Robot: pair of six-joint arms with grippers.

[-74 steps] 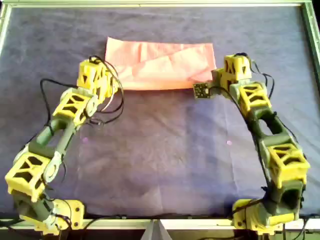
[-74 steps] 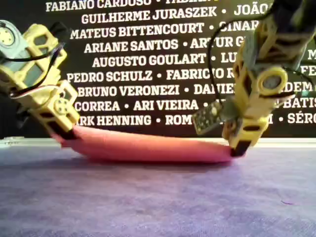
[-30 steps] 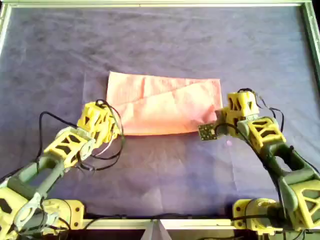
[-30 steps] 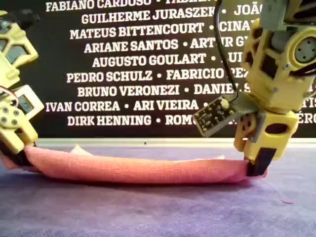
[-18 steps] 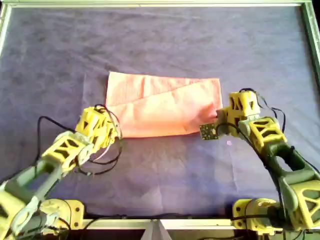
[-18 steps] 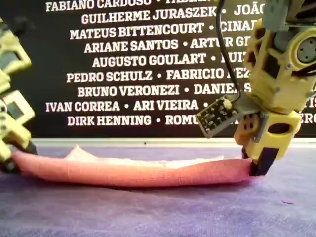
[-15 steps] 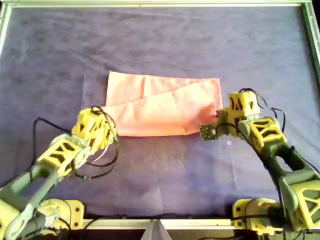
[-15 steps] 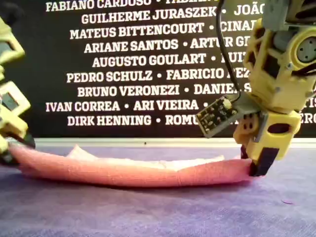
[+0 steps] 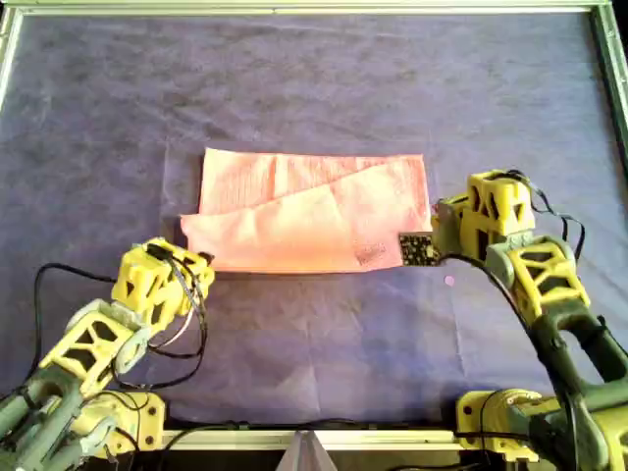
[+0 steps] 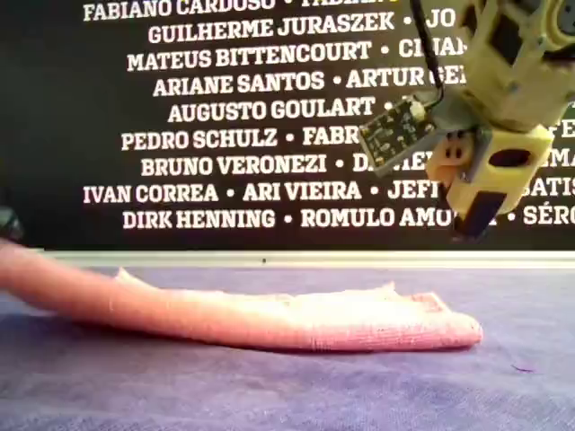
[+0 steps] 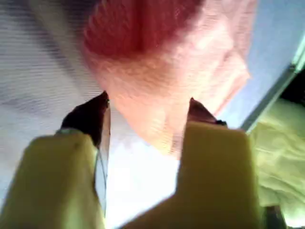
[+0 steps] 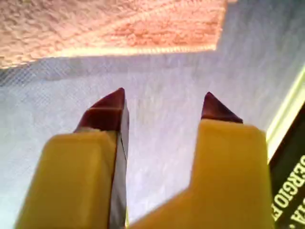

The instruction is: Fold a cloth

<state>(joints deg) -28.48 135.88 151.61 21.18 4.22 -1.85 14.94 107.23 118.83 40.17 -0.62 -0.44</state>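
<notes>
A: We see the cloth [image 9: 309, 218] lying folded near the middle of the worktop [image 9: 324, 88], a long pink band running across the overhead view, with one slanting edge of an upper layer showing on top.

B: And the left tool [image 11: 145, 112]? In the left wrist view we find its two dark tips spread, with a bunched pink corner of the cloth between them (the picture is blurred, so we cannot say whether the tips press on it).

A: In the overhead view that tool [image 9: 182, 265] sits at the cloth's near corner on the view's left. In the exterior view that end of the cloth [image 10: 269, 319] rises off the surface toward the view's left edge, while the rest lies flat.

B: So we cannot tell if it grips or merely straddles the corner.

A: Agreed. The right tool [image 12: 164, 107] is plainer: its tips stand apart, released, with only bare purple-grey covering between them and the cloth's edge beyond.

B: From the exterior view we place it [image 10: 472, 220] up in the air, above the cloth's end on the view's right and clear of it.

A: And from overhead it [image 9: 437, 235] is just beside the cloth's short edge on the view's right.
</notes>
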